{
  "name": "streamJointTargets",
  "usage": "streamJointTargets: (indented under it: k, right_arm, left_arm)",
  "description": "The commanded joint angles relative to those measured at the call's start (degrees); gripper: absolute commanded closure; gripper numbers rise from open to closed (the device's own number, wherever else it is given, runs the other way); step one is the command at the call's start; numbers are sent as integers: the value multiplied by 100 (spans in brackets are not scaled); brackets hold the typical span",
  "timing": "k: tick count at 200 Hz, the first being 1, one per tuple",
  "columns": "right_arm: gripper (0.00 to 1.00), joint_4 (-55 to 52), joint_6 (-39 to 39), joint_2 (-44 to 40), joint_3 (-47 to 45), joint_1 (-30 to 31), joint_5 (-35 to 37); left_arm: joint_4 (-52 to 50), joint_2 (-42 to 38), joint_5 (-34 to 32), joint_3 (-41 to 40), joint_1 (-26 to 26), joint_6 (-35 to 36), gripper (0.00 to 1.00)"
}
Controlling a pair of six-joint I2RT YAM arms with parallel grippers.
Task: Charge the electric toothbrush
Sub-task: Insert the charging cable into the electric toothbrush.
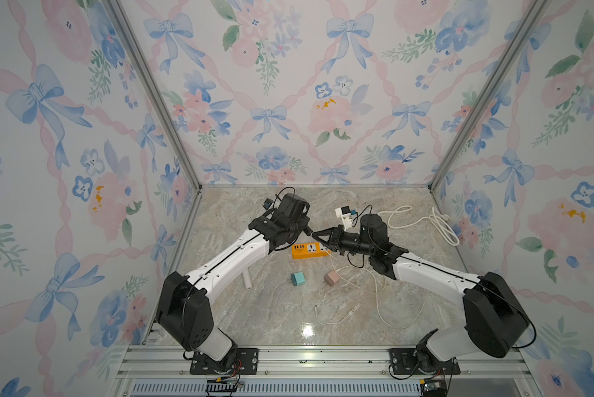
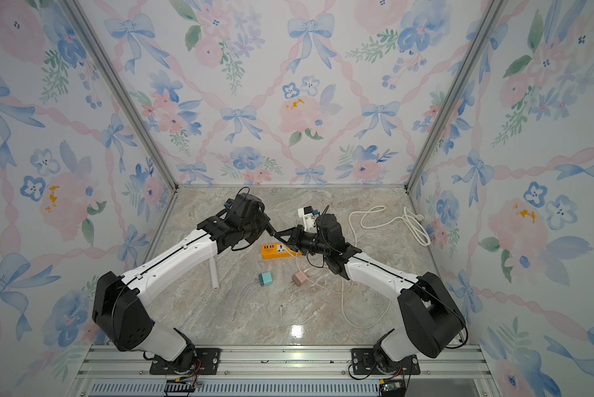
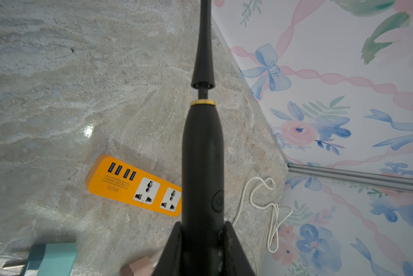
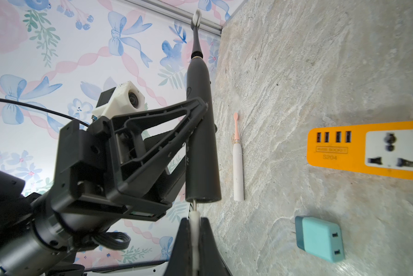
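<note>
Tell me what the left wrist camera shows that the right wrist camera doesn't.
Only the left wrist view: the looped white cord and a corner of the pink adapter. Only the right wrist view: a white-and-pink toothbrush lying on the table, and the right claw pinching a white cable plug at the black toothbrush's base. Both: the black toothbrush, the orange power strip and the teal adapter.

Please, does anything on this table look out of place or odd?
Nothing is spilled or broken. Odd for charging: the teal adapter and the pink adapter lie loose on the table, neither in the orange power strip, and thin white cables sprawl in loops near them.
</note>
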Motion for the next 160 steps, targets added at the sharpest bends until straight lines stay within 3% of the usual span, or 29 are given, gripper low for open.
streamJointTargets:
  k: [1, 160]
  right_arm:
    - [100, 293, 51, 44, -3, -22, 3]
    - [100, 273, -6, -23, -128, 8, 13]
  left_arm:
    - [162, -226, 323, -76, -29, -97, 100]
    - [431, -308, 526, -244, 26, -211, 100]
